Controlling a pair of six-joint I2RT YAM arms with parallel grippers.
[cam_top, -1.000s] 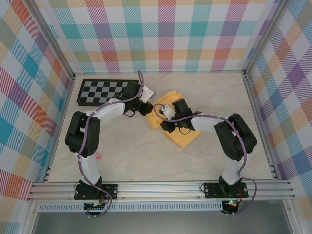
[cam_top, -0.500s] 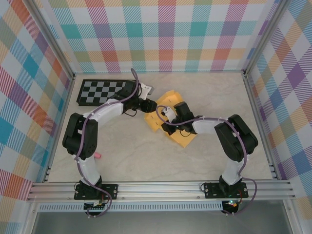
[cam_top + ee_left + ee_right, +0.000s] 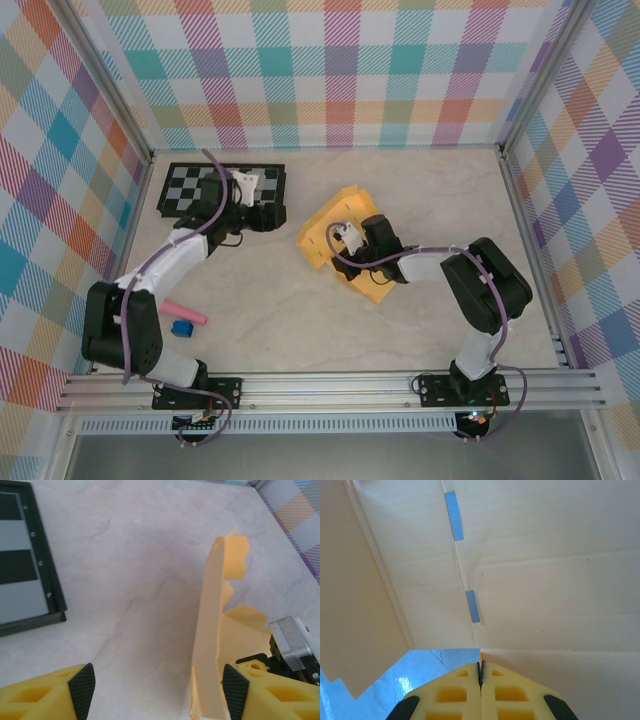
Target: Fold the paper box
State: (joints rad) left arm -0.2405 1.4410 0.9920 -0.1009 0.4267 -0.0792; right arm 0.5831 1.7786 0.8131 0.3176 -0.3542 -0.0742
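Two arms are at work, but only one has the card. The right gripper (image 3: 481, 672) has its fingers pressed together at a crease of the paper box (image 3: 328, 232), apparently nipping a thin edge of card between the tips, though the seam there is too fine to be sure. The box lies half-formed near the middle of the table (image 3: 430, 190), with one flap standing upright on its left side and the rest lying flat under the right arm. The left gripper (image 3: 158, 682) hangs over the right end of the checkerboard (image 3: 200, 185), apart from the box, its fingers spread wide with nothing between them. I judge the fold to be partway done: a wall is raised, but nothing looks tucked. The next move likely calls for the left arm to reach for the upright flap and press it over while the right pins the base, since thin card tends to spring back. Two short slots lie along a crease, the table showing through. No brand or label shows, and the tiny marks on the checkerboard's frame are too small to read.
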